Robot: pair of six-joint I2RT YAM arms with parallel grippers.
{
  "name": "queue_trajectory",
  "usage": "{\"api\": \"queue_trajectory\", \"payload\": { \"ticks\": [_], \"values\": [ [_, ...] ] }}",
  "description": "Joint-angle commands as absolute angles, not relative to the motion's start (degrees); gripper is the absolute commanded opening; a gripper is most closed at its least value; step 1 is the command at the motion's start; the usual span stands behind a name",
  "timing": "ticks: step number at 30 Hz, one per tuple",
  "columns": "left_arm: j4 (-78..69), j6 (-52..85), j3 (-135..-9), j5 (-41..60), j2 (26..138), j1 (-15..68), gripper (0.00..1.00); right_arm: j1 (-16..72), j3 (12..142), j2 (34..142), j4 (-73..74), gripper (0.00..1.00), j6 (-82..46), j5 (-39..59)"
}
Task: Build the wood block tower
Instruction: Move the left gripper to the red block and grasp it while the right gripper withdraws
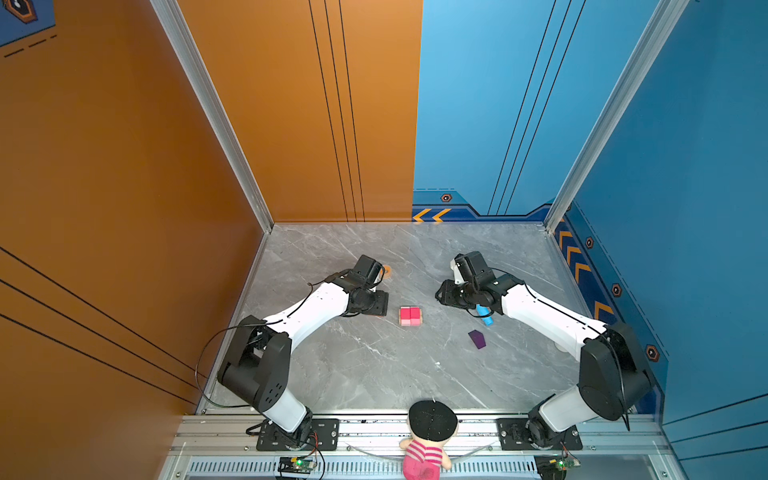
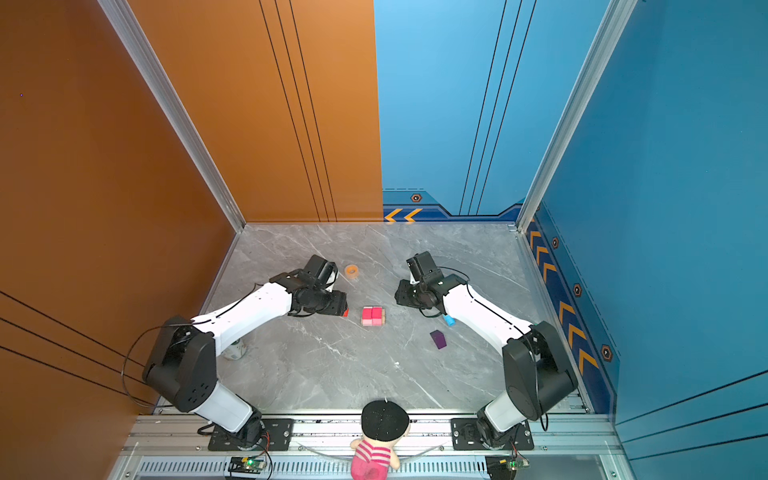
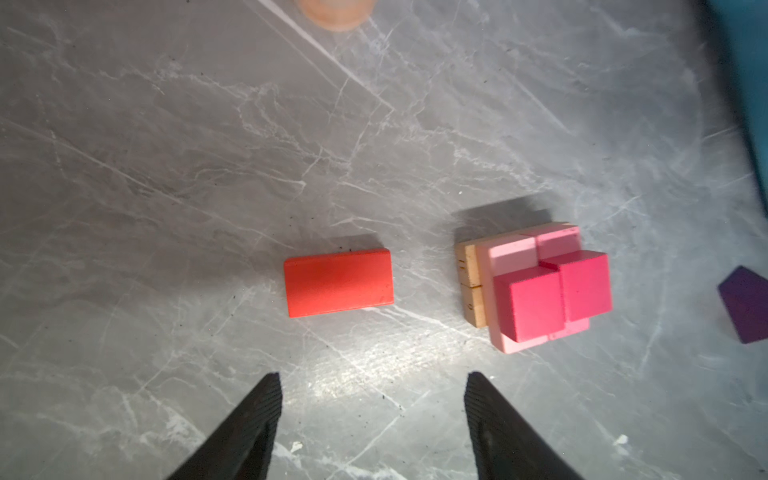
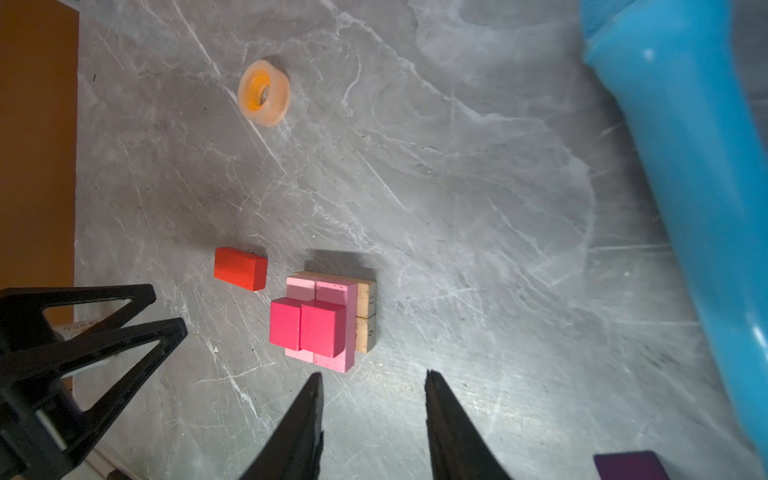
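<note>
The wood block tower (image 1: 409,316) (image 2: 372,316) stands mid-table: tan slabs at the bottom, two pale pink bricks on them, two magenta cubes (image 3: 552,291) (image 4: 309,328) on top. A red brick (image 3: 338,282) (image 4: 241,268) lies flat just left of it. My left gripper (image 3: 372,376) (image 1: 376,303) hangs open over the table, its tips short of the red brick and holding nothing. My right gripper (image 4: 374,373) (image 1: 444,297) is open and empty right of the stack. The purple house-shaped piece (image 1: 477,339) (image 2: 438,339) lies alone further right and nearer the front.
A blue tube (image 1: 484,314) (image 4: 685,187) lies under the right forearm. An orange tape ring (image 2: 351,271) (image 4: 264,92) sits behind the left gripper. A doll (image 1: 430,436) leans at the front rail. Orange and blue walls enclose the grey marble table (image 1: 374,374).
</note>
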State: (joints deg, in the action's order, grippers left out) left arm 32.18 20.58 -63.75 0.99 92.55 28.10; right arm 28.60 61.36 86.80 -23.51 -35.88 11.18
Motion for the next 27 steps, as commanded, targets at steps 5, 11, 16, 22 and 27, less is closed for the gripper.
{"api": "queue_trajectory", "payload": {
  "ticks": [5, 11, 16, 22, 27],
  "values": [
    [34.71, 17.80, -66.29, -1.21, 99.35, 27.51, 0.78, 25.07, 56.16, 81.06, -23.00, 0.48, -35.60, 9.40],
    [35.07, 17.67, -68.23, -1.55, 101.82, 27.36, 0.80, 23.17, 53.30, 79.19, -21.48, 0.48, -36.10, 9.97],
    [35.07, 17.66, -69.25, -3.38, 103.55, 27.40, 0.81, 22.33, 52.64, 79.20, -21.22, 0.48, -36.13, 10.42],
    [35.33, 17.49, -71.26, -3.47, 106.37, 27.49, 0.78, 21.99, 52.56, 79.19, -21.15, 0.48, -36.17, 10.57],
    [35.41, 17.57, -72.39, -4.04, 107.44, 27.60, 0.74, 21.92, 52.27, 79.22, -21.09, 0.48, -36.21, 10.64]
  ]
}}
